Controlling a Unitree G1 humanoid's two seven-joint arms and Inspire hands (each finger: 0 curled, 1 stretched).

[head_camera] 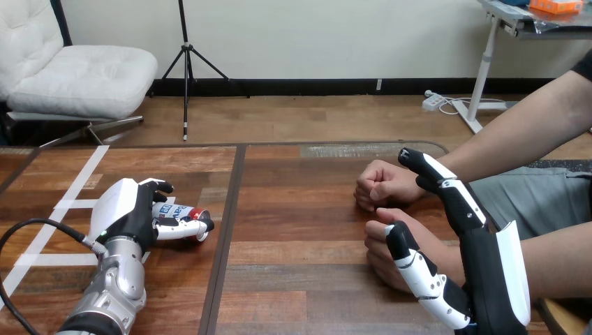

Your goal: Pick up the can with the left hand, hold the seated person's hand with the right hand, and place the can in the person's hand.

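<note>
Left hand [129,213] clasps the toppled can [188,213].
Likely light, slick, dentable; hold it mid-body. Your right hand [485,279]: fingers spread.

You'll find the can [192,215] lying on its side on the table's [300,279] left half, with the left hand [129,209] on it from the left. Toward the right edge rest the person's farther hand [384,185] and, before it, the person's nearer hand [380,257]. The right hand [489,272] stands at the near right corner, its thumb over the nearer one.
</note>
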